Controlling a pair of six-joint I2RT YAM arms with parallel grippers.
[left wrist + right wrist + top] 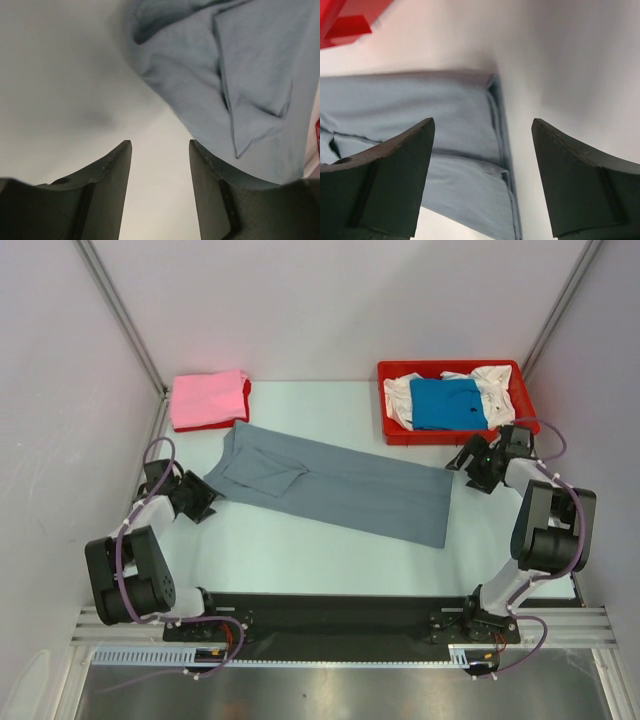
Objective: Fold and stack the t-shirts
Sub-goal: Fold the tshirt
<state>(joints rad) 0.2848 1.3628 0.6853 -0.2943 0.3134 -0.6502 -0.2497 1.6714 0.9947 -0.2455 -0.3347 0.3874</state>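
The slate grey t-shirt (335,480) lies mid-table as a long folded strip running from ten o'clock to four o'clock. The left gripper (198,498) sits at its nine o'clock end and the right gripper (468,462) at three o'clock, both released, empty and just off the cloth. A shallow pinch may catch only the top layer and peel the fold open. Uneven lifting could skew the strip toward the red tray (450,436).

left end effector (160,146): jaws apart | right end effector (482,122): jaws wide
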